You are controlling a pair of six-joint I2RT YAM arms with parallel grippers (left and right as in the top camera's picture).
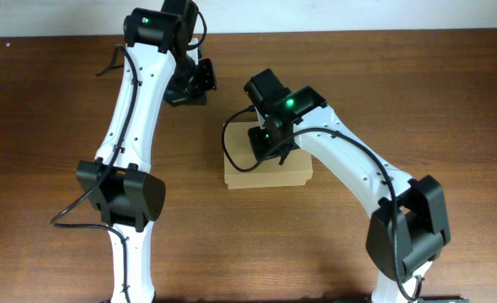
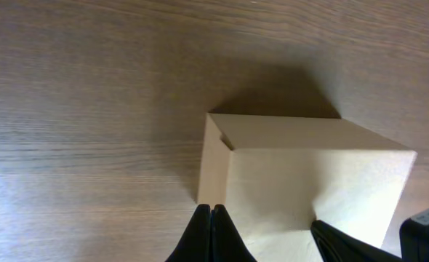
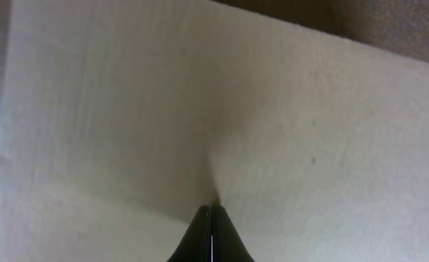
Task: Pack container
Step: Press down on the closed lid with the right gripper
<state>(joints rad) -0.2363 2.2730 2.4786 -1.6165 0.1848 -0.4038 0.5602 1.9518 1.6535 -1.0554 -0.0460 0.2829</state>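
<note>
The container [image 1: 269, 175] is a tan cardboard box at the table's middle, with its flap lid down. My right gripper [image 1: 274, 145] is shut and empty, its tips touching the lid's top. In the right wrist view the shut fingertips [image 3: 212, 209] rest on the pale lid [image 3: 273, 109], which fills the frame. My left gripper [image 1: 191, 88] is shut and empty, behind and to the left of the box, apart from it. The left wrist view shows its shut tips [image 2: 211, 212] in front of the box [image 2: 309, 175], whose lid edge sits slightly raised at one corner.
The brown wooden table [image 1: 417, 93] surrounds the box. The right arm's black cable [image 1: 229, 139] loops beside the box's left side. Part of the right arm [image 2: 425, 222] shows at the lower right of the left wrist view.
</note>
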